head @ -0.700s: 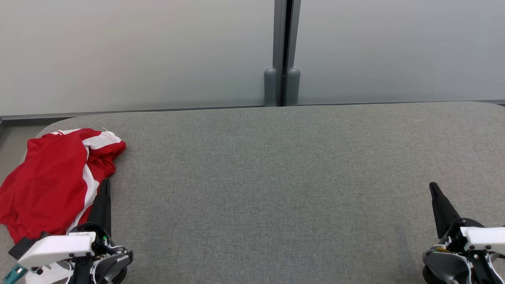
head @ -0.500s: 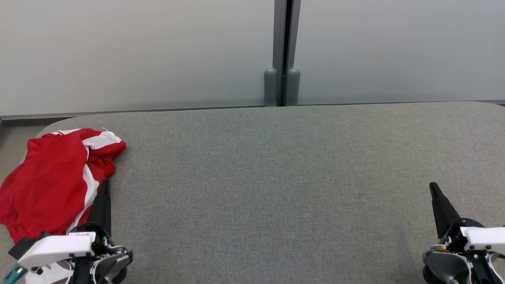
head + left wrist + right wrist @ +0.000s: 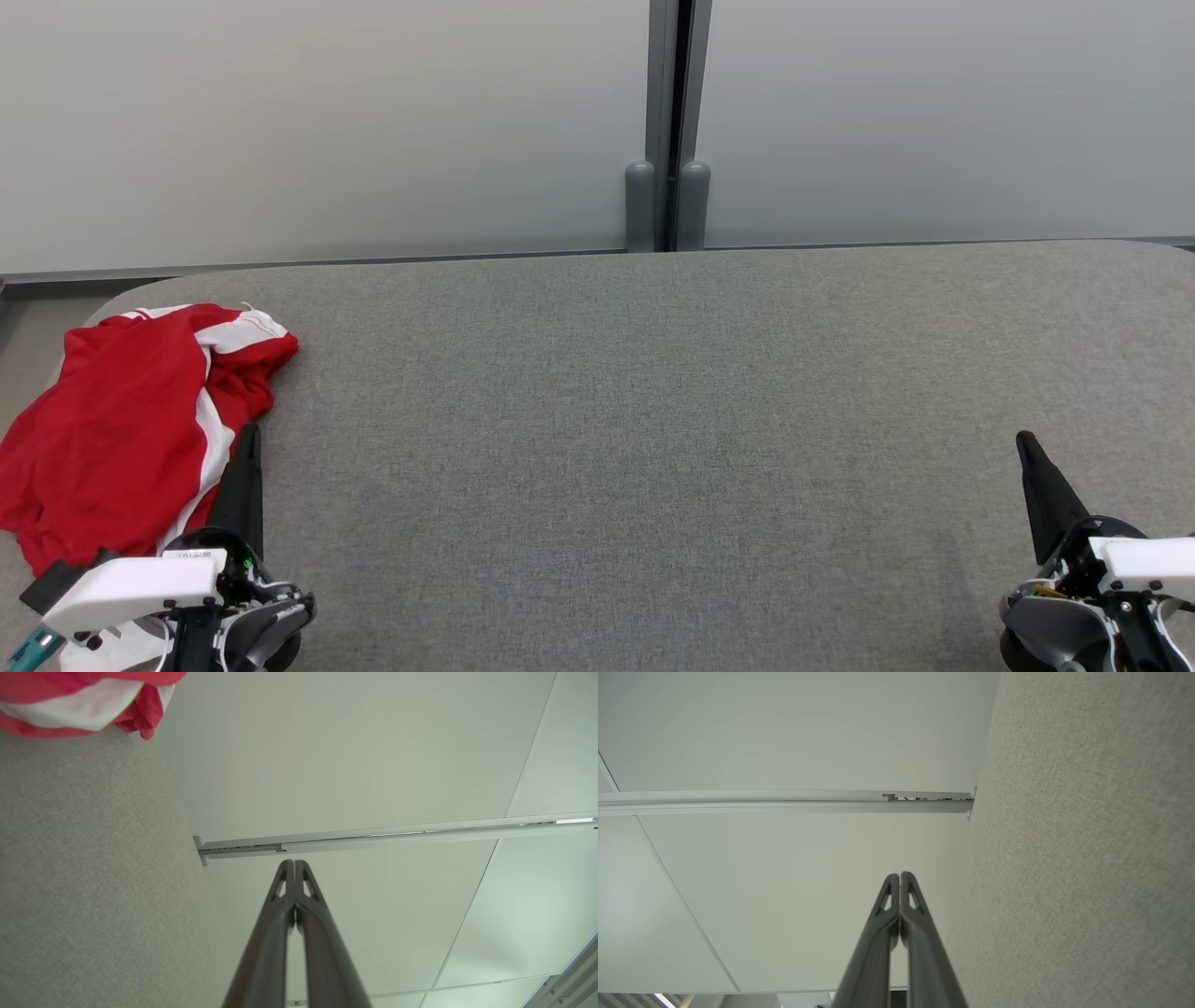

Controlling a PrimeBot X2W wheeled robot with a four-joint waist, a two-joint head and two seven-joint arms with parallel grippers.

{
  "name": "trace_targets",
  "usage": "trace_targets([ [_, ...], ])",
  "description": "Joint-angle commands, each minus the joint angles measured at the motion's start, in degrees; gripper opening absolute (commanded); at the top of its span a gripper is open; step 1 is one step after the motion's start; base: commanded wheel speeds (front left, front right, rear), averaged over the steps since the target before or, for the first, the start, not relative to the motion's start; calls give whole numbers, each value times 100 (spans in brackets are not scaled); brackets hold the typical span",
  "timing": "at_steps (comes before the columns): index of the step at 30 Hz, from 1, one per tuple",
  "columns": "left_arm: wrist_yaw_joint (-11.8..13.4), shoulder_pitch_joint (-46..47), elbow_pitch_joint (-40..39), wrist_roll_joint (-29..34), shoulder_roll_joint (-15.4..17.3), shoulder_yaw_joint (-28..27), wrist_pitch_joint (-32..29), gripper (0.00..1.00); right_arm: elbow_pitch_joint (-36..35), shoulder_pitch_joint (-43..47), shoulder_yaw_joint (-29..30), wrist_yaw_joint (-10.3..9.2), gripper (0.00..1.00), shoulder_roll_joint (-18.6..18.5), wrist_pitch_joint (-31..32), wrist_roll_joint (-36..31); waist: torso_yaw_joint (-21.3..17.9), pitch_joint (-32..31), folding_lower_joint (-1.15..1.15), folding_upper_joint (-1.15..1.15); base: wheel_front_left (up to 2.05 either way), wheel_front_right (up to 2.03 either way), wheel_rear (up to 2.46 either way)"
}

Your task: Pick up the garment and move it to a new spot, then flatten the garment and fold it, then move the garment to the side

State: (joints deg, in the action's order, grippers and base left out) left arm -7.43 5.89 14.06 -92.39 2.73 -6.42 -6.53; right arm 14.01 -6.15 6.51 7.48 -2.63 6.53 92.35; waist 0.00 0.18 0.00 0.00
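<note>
**Status.** The garment, red with white stripes, lies crumpled at the left end of the counter, and its folds reach that end's rim. The left pincer is pressed together and empty at the counter's near left, just beside the garment. The right pincer is pressed together and empty at the counter's near right, well apart from the garment. The pick-up is judged not yet begun.

**Hazards.**
1. Descending with the fingers pressed together would push the cloth instead of gripping it. This could slide it over the counter's left rim.
2. A grip on one loose fold only may lift a single layer, and the rest would drag.
3. Bunched layers may hide the hems and make flattening harder.
</note>
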Motion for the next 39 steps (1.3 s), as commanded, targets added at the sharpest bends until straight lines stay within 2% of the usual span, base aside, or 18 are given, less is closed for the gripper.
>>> trace_targets([
  [1, -17, 88, 1, -5, 32, -20, -16, 0, 10, -28, -2, 2, 0, -52, 17, 14, 0, 0, 0, 0, 0, 0, 0],
  [32, -17, 88, 1, -5, 32, -20, -16, 0, 10, -28, -2, 2, 0, -52, 16, 14, 0, 0, 0, 0, 0, 0, 0],
  [33, 0, 0, 0, 0, 0, 0, 0, 100, 0, 0, 0, 0, 100, 0, 0, 0, 0, 0, 0, 0, 0, 0, 0],
  [39, 1, -147, 106, 18, -50, 90, 80, 100, 70, 144, -88, 0, 100, 59, -86, -8, 0, 1, 0, 0, 0, 0, 0],
])
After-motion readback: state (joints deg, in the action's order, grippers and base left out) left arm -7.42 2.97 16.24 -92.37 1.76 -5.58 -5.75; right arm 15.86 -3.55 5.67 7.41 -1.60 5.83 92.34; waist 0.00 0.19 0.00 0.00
